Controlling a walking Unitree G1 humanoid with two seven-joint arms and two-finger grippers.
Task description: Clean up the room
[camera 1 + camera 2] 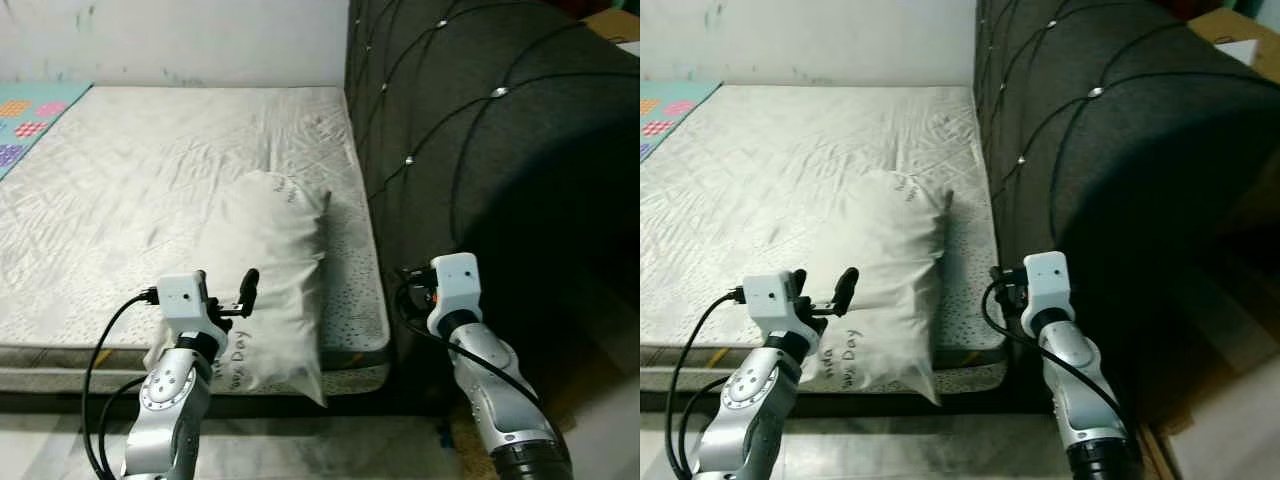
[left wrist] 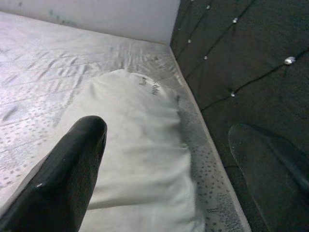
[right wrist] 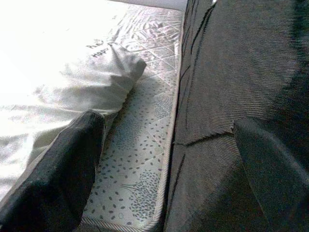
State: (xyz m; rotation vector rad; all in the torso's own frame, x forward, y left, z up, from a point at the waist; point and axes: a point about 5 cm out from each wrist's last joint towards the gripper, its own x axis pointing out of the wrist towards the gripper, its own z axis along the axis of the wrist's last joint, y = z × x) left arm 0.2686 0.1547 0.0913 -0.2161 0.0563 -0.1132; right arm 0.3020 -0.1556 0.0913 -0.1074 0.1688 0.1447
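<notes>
The left end effector (image 1: 228, 290) hovers over the near end of a white pillow (image 1: 268, 280), its two black fingers (image 2: 63, 179) spread apart and released, gripping nothing. The right end effector (image 3: 169, 169), likewise spread wide and empty, hangs at the seam between mattress edge and dark tufted headboard (image 1: 480, 150). The pillow lies lengthwise on the grey quilted mattress (image 1: 150, 180), close to the headboard side, its near end overhanging the mattress edge. Farther left, a colourful play mat (image 1: 30, 115) borders the bed.
</notes>
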